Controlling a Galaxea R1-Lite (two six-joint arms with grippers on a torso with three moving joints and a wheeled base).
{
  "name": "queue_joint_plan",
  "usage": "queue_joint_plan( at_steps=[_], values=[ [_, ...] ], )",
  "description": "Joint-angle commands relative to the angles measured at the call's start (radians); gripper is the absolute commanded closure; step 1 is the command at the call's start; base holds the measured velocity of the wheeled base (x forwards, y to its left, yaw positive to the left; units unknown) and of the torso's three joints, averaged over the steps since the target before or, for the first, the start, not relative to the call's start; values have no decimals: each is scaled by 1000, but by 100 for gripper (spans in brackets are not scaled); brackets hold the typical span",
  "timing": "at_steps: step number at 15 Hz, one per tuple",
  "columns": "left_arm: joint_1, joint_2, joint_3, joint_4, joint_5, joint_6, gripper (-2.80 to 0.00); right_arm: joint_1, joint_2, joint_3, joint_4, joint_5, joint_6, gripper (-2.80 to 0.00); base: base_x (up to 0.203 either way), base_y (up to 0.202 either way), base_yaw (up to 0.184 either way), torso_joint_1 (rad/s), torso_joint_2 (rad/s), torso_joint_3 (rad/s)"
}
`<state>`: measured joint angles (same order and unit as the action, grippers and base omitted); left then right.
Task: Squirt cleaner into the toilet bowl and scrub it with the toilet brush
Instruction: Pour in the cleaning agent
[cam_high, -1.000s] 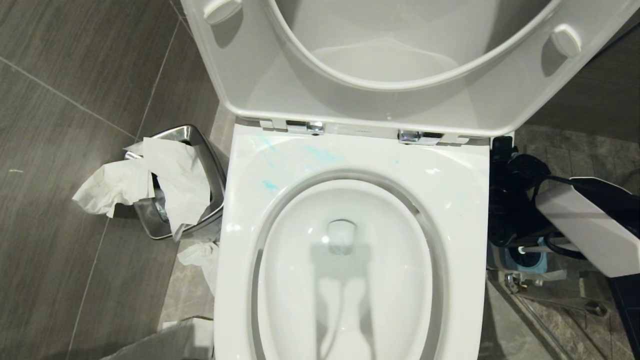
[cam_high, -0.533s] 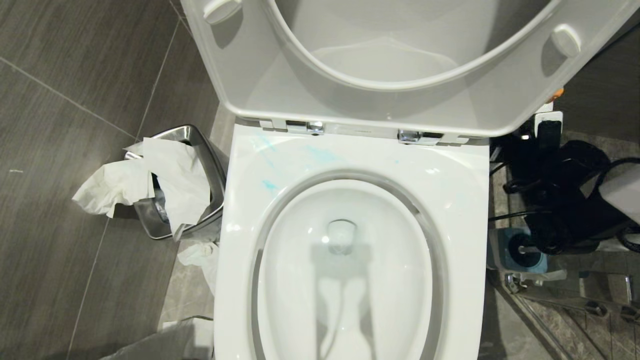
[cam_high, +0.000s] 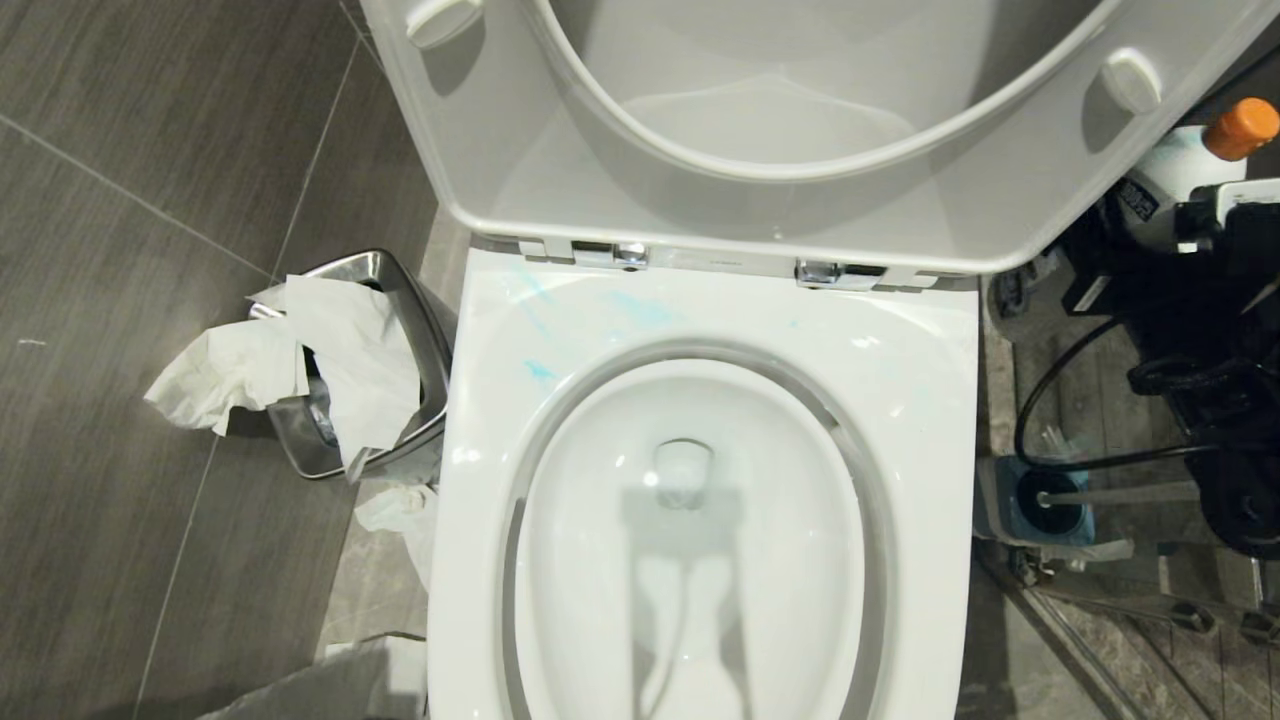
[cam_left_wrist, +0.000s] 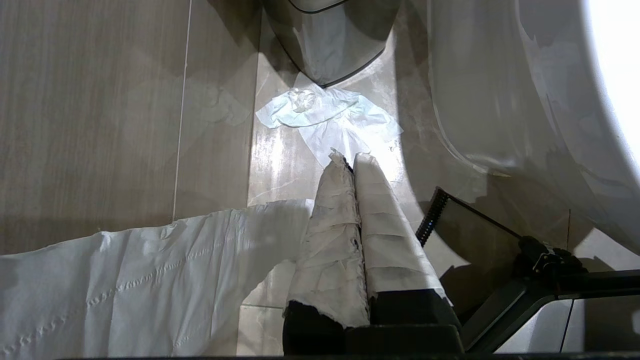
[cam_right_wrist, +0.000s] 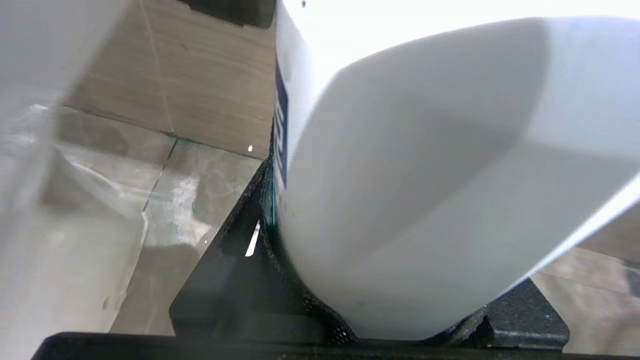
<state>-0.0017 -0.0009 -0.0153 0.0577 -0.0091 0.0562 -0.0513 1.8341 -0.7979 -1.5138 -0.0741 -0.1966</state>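
Right pincer (cam_right_wrist: 400, 310) grips a white bottle (cam_right_wrist: 425, 175), its blue label unreadable; left pincer (cam_left_wrist: 352, 160) closed.

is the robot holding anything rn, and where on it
Yes: the right gripper is clamped on a white bottle with an orange cap, gripping its body low down, beside the toilet bowl. The left gripper is shut and holds nothing.

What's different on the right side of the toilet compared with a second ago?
The right end effector has risen from low beside the square grey-and-blue brush holder to beside the raised lid, bringing a white bottle with an orange cap into view, gripped between its fingers. Unchanged: the glossy white toilet bowl with pale blue cleaner streaks, the steel bin, and the closed left end effector.
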Motion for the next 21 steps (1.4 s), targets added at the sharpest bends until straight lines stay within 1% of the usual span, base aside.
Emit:
queue_joint_plan(
  at_steps=[1, 5, 8, 10, 13, 15, 17, 21],
  values=[
    [0, 1, 0, 1, -2, 1, 0, -3, -137, 79, 0, -2, -1, 0, 0, 0, 0, 0, 0, 0],
    [0, 1, 0, 1, 0, 1, 0, -3, -297, 150, 87, -3, -1, 0, 0, 0, 0, 0, 0, 0],
    [0, 1, 0, 1, 0, 1, 0, -4, -436, 243, 177, -4, 16, 0, 0, 0, 0, 0, 0, 0],
    [0, 1, 0, 1, 0, 1, 0, -4, -506, 281, 216, -10, 21, 0, 0, 0, 0, 0, 0, 0],
    [0, 1, 0, 1, 0, -1, 0, -4, -608, 292, 325, -18, 21, 0, 0, 0, 0, 0, 0, 0],
    [0, 1, 0, 1, 0, 0, 0, -4, -665, 313, 368, -21, 20, 0, 0, 0, 0, 0, 0, 0],
    [0, 1, 0, 1, -2, 1, 0, -4, -707, 323, 397, -45, 17, 0, 0, 0, 0, 0, 0, 0],
    [0, 1, 0, 1, 0, -1, 0, -4, -830, 324, 528, -59, 19, 0, 0, 0, 0, 0, 0, 0]
  ],
)
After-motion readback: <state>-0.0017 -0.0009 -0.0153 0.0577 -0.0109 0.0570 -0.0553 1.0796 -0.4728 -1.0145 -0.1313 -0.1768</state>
